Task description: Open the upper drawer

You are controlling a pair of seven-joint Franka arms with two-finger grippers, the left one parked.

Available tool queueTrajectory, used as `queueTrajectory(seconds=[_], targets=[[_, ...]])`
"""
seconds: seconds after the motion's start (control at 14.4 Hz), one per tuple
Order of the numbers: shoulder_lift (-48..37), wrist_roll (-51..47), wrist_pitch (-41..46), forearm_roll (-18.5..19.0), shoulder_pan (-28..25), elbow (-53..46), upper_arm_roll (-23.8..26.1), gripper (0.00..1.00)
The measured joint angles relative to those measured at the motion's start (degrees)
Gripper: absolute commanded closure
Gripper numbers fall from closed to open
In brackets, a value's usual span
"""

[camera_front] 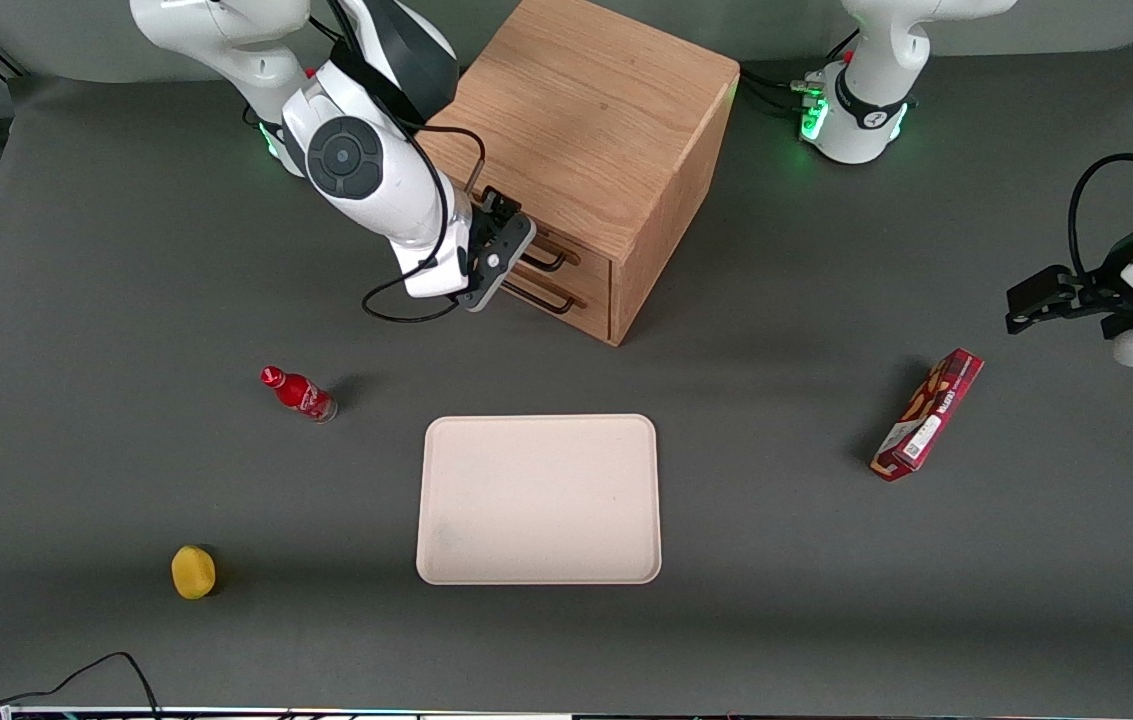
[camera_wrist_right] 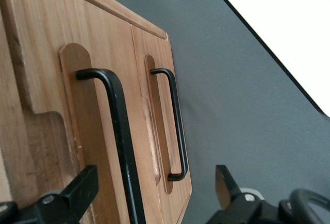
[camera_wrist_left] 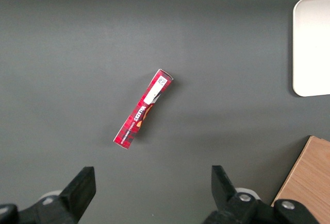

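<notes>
The wooden cabinet (camera_front: pixel 586 130) stands at the back of the table, its two drawers facing the working arm's end. The upper drawer (camera_front: pixel 566 252) (camera_wrist_right: pixel 98 131) looks closed, its front level with the lower one. Its black wire handle (camera_front: pixel 548 263) (camera_wrist_right: pixel 119 131) runs between the fingertips (camera_wrist_right: pixel 85 188) of my right gripper (camera_front: pixel 514 255) (camera_wrist_right: pixel 154 188). The gripper is open and straddles this handle with a gap on each side. The lower drawer's handle (camera_front: pixel 541 297) (camera_wrist_right: pixel 175 126) lies just outside the fingers, nearer the table top.
A cream tray (camera_front: pixel 538 498) (camera_wrist_left: pixel 312 44) lies nearer the front camera than the cabinet. A red bottle (camera_front: pixel 298 393) and a yellow fruit (camera_front: pixel 193 572) lie toward the working arm's end. A red snack box (camera_front: pixel 928 414) (camera_wrist_left: pixel 143 108) lies toward the parked arm's end.
</notes>
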State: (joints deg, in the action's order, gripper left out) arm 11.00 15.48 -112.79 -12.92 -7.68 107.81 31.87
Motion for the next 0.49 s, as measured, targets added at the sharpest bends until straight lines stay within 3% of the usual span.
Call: queueTrajectory(seconds=[0.49], targets=[[0.0,0.0,3.0,-0.1,0.2,-0.7,-0.1,0.00]])
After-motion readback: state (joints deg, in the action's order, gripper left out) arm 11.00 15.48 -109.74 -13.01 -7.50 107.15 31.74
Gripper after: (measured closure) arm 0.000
